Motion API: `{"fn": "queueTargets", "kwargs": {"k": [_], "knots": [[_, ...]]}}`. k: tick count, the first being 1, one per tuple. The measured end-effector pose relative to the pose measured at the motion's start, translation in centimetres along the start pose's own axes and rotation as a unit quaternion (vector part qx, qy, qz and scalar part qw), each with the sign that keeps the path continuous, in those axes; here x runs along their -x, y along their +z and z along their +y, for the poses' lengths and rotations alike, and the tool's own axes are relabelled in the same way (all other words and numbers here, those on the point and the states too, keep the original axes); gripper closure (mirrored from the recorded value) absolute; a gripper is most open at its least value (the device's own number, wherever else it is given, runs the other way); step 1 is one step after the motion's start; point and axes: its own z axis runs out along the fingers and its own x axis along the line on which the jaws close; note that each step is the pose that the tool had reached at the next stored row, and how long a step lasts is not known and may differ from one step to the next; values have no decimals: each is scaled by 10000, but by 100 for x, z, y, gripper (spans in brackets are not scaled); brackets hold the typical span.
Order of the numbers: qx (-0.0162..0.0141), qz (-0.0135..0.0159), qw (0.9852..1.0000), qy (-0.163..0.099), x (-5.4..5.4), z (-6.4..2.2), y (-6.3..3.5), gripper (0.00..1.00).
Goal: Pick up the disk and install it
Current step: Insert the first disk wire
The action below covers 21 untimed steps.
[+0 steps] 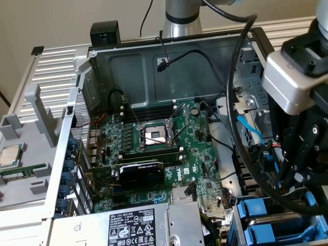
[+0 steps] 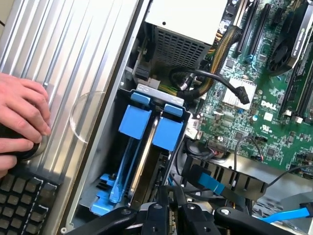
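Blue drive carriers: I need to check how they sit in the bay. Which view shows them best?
The wrist view: both blue drive carriers appear mostly unobstructed, side by side in the bay. The exterior view catches them at its lower right corner, partly cut off by the picture's edge.

Quick look at my UR from the remote seat. The arm (image 1: 182,14) is the usual silver tube, with a darker grey band ringing it near the joint. Out at the end there's a chunky pale grey housing (image 1: 293,82) with rounded corners, and a black blocky mount (image 1: 307,48) sits on top of it. Below that everything goes matte black. 1 fat black cable (image 1: 229,118) loops down off the arm in a big arc. On the wrist cam, the gripper (image 2: 172,198) is all black angular linkage bars, with round pivot pins (image 2: 225,213) at the joints, at least 3 plain to see.
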Motion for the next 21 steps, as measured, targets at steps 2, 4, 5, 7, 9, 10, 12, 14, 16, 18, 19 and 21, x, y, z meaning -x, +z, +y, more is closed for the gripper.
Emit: {"fn": "queueTargets", "kwargs": {"k": [2,4,5,7,9,10,12,14,16,18,19,21], "knots": [[18,85,10000,3,32,-7,-13,84],[34,163,9999,6,63,-14,-28,84],[39,199,9998,7,77,-16,-35,84],[49,276,9996,10,97,-16,-52,84],[53,349,9994,12,109,-9,-67,84],[49,377,9993,14,113,-3,-74,84],[34,428,9991,17,120,6,-84,84],[13,466,9989,21,125,15,-89,84],[-12,489,9988,29,127,21,-89,84],[-23,496,9988,31,127,22,-90,84],[-23,497,9988,31,128,22,-90,84],[-24,496,9988,33,128,23,-90,84]]}}
